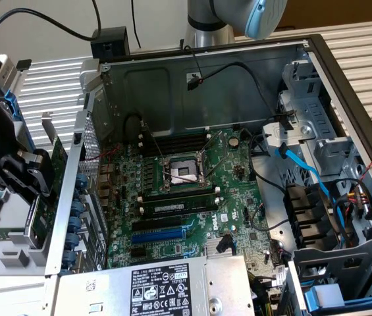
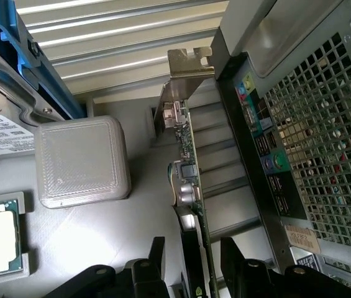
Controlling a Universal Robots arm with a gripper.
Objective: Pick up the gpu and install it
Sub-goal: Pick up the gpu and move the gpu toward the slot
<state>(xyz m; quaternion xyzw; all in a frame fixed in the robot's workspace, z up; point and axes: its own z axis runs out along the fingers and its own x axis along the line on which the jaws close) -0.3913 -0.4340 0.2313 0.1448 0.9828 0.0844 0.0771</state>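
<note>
gpu (image 2: 191,180) standing on edge outside computer case (image 2: 299,155), bracket end pointing away from gripper (image 2: 194,267). Card edge running between spread fingers (image 2: 155,257), apparently not yet pinched. Case rear wall lying just beside one finger. Step in hand: pick-up. Next move likely calling for centred squeeze, clearing case wall.

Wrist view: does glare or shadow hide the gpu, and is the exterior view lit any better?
Wrist view: the gpu stands on edge, evenly lit, between the near-black fingers of the open claw; a bright glare patch lies on the grey surface beside it, not on the card. Exterior view: even light inside the case; the claw is a dark mass by the gpu.
</note>
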